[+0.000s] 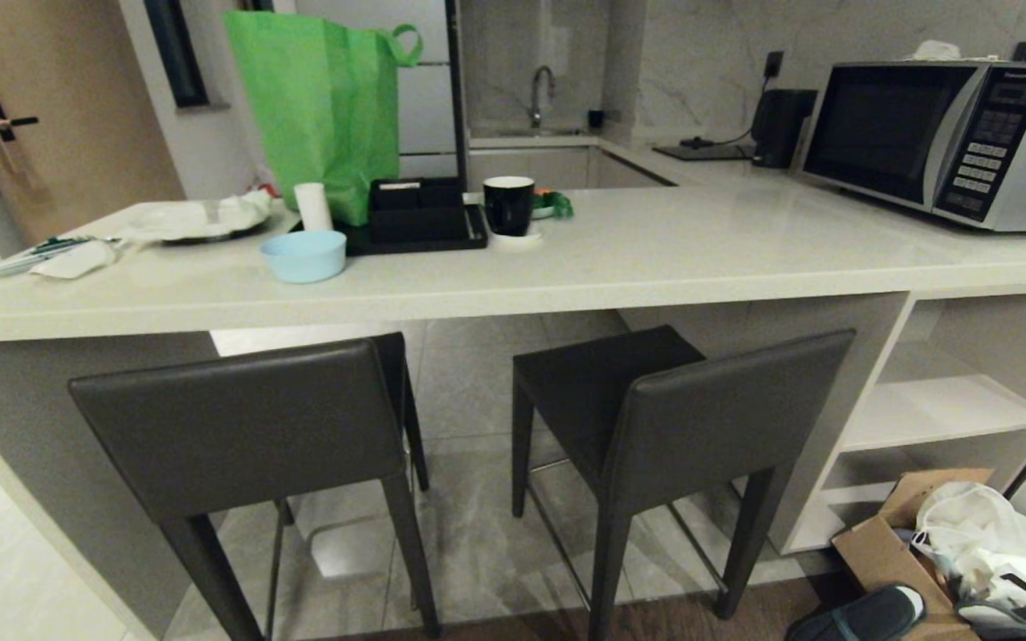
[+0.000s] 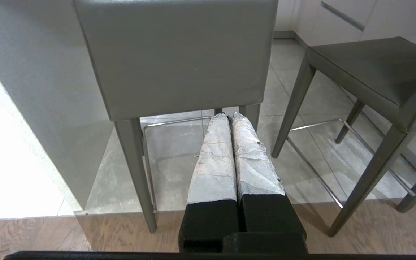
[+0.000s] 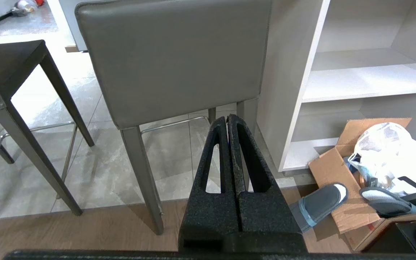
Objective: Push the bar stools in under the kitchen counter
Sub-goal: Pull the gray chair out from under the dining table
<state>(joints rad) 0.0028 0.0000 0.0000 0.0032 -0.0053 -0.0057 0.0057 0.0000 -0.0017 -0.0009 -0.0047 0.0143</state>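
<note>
Two dark grey bar stools stand at the off-white kitchen counter point(image 1: 655, 258). The left stool point(image 1: 237, 427) faces the counter squarely, its backrest on my side of the counter edge. The right stool point(image 1: 709, 418) is turned at an angle, with its seat partly under the worktop. Neither gripper shows in the head view. My left gripper point(image 2: 229, 115) is shut and empty, low and short of the left stool's backrest point(image 2: 179, 57), not touching it. My right gripper point(image 3: 228, 117) is also shut and empty, below and short of the right stool's backrest point(image 3: 179, 61).
The counter carries a microwave point(image 1: 940, 138), a green bag point(image 1: 326, 107), a blue bowl point(image 1: 304, 255) and a black mug point(image 1: 508, 205). White open shelves point(image 1: 940, 409) stand right of the knee space. A cardboard box point(image 1: 878, 543) and slippers point(image 3: 320, 204) lie on the floor at the right.
</note>
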